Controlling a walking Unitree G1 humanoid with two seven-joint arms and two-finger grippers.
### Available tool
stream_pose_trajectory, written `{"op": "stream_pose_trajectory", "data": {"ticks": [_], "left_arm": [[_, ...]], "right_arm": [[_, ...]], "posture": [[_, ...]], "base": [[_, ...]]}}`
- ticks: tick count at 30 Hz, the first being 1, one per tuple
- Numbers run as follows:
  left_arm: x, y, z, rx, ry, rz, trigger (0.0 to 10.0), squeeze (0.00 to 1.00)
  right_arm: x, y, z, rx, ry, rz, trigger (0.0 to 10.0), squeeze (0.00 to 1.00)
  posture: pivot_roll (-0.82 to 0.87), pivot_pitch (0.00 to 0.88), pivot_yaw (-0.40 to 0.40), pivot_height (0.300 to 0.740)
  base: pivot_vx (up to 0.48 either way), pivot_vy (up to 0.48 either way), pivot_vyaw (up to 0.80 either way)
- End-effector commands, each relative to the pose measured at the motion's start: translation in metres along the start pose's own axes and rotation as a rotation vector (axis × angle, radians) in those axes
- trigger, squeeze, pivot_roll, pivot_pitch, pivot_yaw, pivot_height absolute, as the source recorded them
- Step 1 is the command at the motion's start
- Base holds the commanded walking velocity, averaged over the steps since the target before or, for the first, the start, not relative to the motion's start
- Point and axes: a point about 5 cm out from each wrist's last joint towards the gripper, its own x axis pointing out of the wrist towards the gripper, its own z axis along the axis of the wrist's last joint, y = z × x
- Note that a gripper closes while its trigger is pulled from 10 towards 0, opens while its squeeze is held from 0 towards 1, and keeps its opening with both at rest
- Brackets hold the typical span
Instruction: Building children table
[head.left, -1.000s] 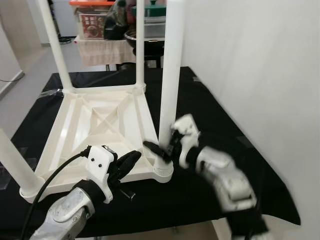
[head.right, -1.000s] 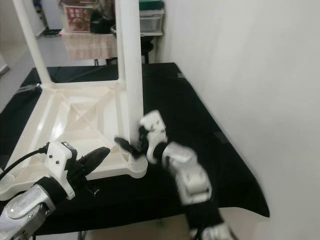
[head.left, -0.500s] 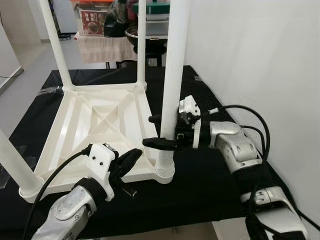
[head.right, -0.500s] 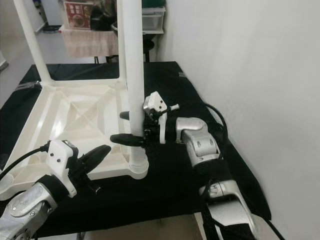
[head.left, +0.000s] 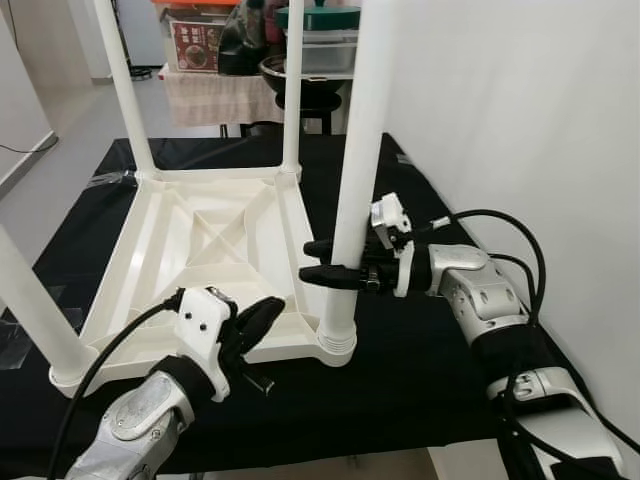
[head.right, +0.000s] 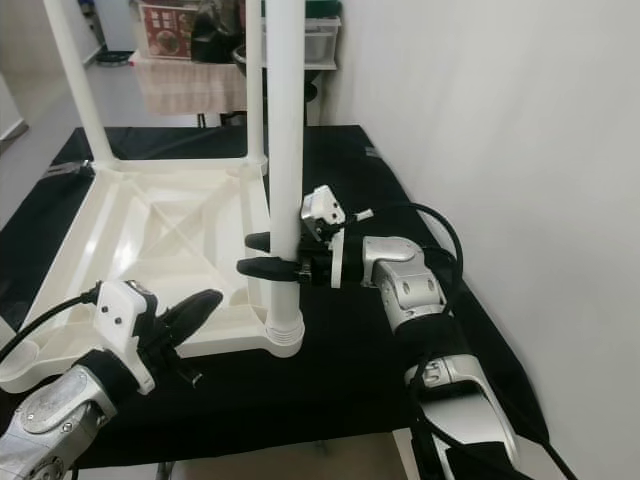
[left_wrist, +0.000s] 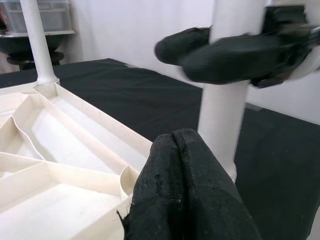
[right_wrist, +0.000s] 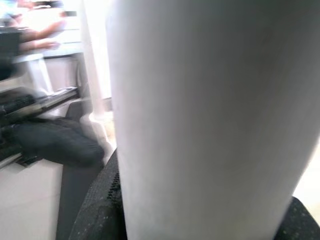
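A white children's table (head.left: 200, 250) lies upside down on a black cloth, its legs pointing up. My right gripper (head.left: 308, 262) is shut on the near right leg (head.left: 355, 150), one black finger on each side, a short way above the leg's socket (head.left: 337, 345). That leg (right_wrist: 210, 115) fills the right wrist view. My left gripper (head.left: 262, 322) is shut and holds nothing. It hovers at the table top's near edge, just left of that socket. In the left wrist view, its closed fingers (left_wrist: 185, 190) point at the same leg (left_wrist: 220, 125).
A white wall (head.left: 520, 120) runs close along the right. The black cloth (head.left: 420, 380) ends at the near edge. A small dark part (head.left: 258, 383) juts out from my left gripper. Boxes and a dark pot (head.left: 290, 70) stand behind the table.
My right gripper has risen from the base of the near right leg and closed around it higher up. The left arm has stayed put.
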Motion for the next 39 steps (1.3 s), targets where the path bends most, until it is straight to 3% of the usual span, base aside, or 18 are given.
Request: {"op": "stream_pose_trajectory", "data": {"ticks": [1,2,3,7,10,14,15,17,18,20,21,28,32,33,36,37,38,39], "left_arm": [[-0.001,0.001,0.001,-0.003,0.005,-0.011,10.0,0.00],[-0.001,0.001,0.001,-0.003,0.005,-0.011,10.0,0.00],[-0.002,0.002,0.002,-0.002,0.006,-0.011,10.0,0.00],[-0.002,0.004,0.002,0.001,0.013,-0.009,10.0,0.00],[-0.002,0.004,0.001,0.001,0.018,-0.009,10.0,0.00],[-0.005,0.000,-0.003,0.020,0.057,-0.019,10.0,0.00],[-0.006,-0.002,-0.005,0.029,0.069,-0.020,10.0,0.00],[-0.008,-0.003,-0.005,0.035,0.076,-0.019,10.0,0.00],[-0.013,-0.011,-0.006,0.055,0.086,-0.031,10.0,0.00],[-0.015,-0.015,-0.007,0.064,0.090,-0.043,10.0,0.00],[-0.017,-0.021,-0.007,0.071,0.096,-0.059,10.0,0.00],[-0.025,-0.030,-0.004,0.140,0.069,-0.006,10.0,0.00],[-0.027,-0.035,-0.006,0.075,0.048,0.033,10.0,0.00],[-0.029,-0.034,-0.005,0.113,0.052,0.050,10.0,0.00],[-0.029,-0.034,-0.005,0.141,0.054,0.063,10.0,0.00],[-0.031,-0.034,-0.005,0.165,0.051,0.087,10.0,0.00],[-0.033,-0.035,-0.008,0.172,0.052,0.100,10.0,0.00],[-0.033,-0.035,-0.008,0.172,0.052,0.100,10.0,0.00]], "right_arm": [[0.005,0.009,-0.038,0.152,0.113,-0.444,0.0,0.00],[0.005,0.009,-0.038,0.152,0.113,-0.444,0.0,0.00],[0.005,0.018,-0.049,0.241,0.126,-0.630,0.0,0.00],[0.013,0.048,-0.062,0.303,0.106,-0.736,0.0,0.00],[0.017,0.048,-0.059,0.288,0.084,-0.705,0.0,0.00],[0.020,0.024,-0.046,0.193,0.071,-0.691,0.5,0.00],[0.018,0.017,-0.043,0.173,0.073,-0.705,7.8,0.00],[0.017,0.014,-0.041,0.165,0.074,-0.715,7.8,0.00],[0.016,0.005,-0.035,0.144,0.079,-0.721,10.0,0.00],[0.015,0.001,-0.032,0.141,0.066,-0.706,10.0,0.00],[0.016,-0.002,-0.028,0.126,0.049,-0.654,10.0,1.00],[0.014,-0.005,-0.009,0.038,0.002,-0.429,10.0,1.00],[0.005,-0.019,-0.008,-0.029,0.028,-0.309,10.0,1.00],[0.002,-0.021,-0.008,-0.027,0.041,-0.264,10.0,0.77],[0.000,-0.022,-0.009,-0.026,0.051,-0.230,10.0,0.77],[-0.006,-0.027,-0.010,-0.033,0.089,-0.179,10.0,0.16],[-0.011,-0.032,-0.010,-0.044,0.121,-0.145,10.0,0.00],[-0.011,-0.032,-0.010,-0.044,0.121,-0.145,10.0,0.00]], "posture": [[0.01,0.088,-0.073,0.740],[0.01,0.088,-0.073,0.740],[0.01,0.091,-0.070,0.740],[0.03,0.089,-0.049,0.740],[0.02,0.077,-0.041,0.740],[0.02,0.069,-0.049,0.740],[0.03,0.060,-0.045,0.740],[0.03,0.060,-0.045,0.740],[0.04,0.058,-0.044,0.740],[0.04,0.055,-0.044,0.740],[0.05,0.054,-0.047,0.740],[0.06,0.047,-0.055,0.740],[0.07,0.039,-0.062,0.740],[0.07,0.036,-0.066,0.740],[0.07,0.036,-0.066,0.740],[0.08,0.027,-0.074,0.740],[0.09,0.021,-0.077,0.740],[0.09,0.021,-0.077,0.740]], "base": [[0.000,0.000,0.00],[0.000,0.000,0.00],[0.000,0.000,0.00],[0.000,0.000,0.00],[0.000,0.000,0.00],[0.000,0.000,0.00],[0.000,0.000,0.00],[0.000,0.000,0.00],[0.000,0.000,0.00],[0.000,0.000,0.00],[0.000,0.000,0.00],[0.000,0.000,0.00],[0.000,0.000,0.00],[0.000,0.000,0.00],[0.000,0.000,0.00],[0.000,0.000,0.00],[0.000,0.000,0.00],[0.000,0.000,0.00]]}}
